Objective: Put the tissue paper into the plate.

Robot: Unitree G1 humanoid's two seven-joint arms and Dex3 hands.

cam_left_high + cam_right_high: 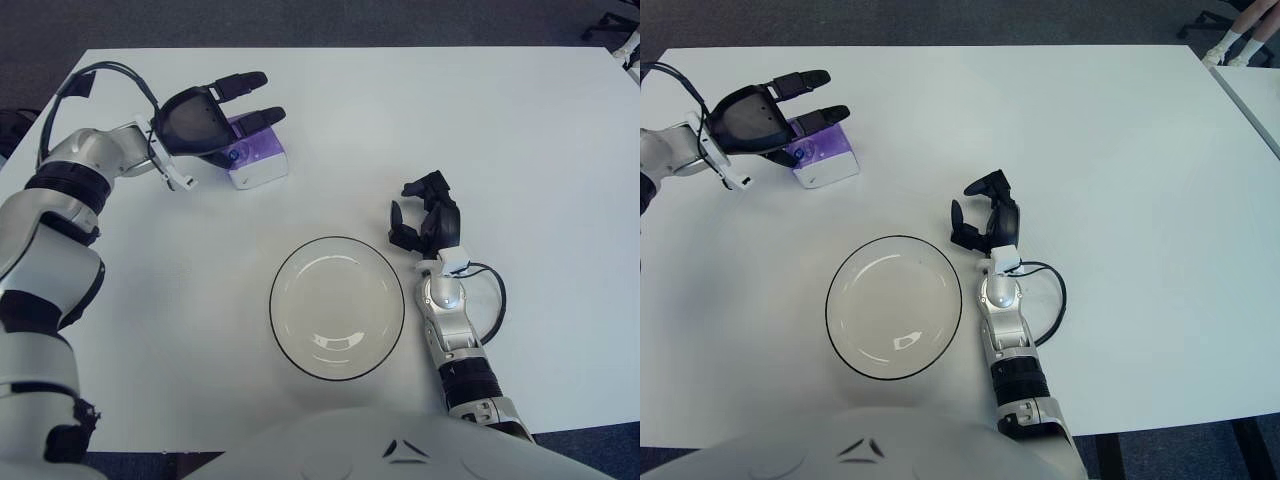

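left hand (pixel 215 112) spread over tissue pack (pixel 256 158)

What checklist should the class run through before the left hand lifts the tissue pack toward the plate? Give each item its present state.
1. Left hand is over the purple tissue pack: ok.
2. Fingers are closed on the pack: not ok, they are spread above and across it.
3. Pack is lifted off the white table: not ok, it lies flat.
4. Plate holds nothing: ok.
5. Nothing lies on the table between pack and plate: ok.
6. Right hand is out of the way: ok, it shows beside the plate's right rim, fingers curled, holding nothing.
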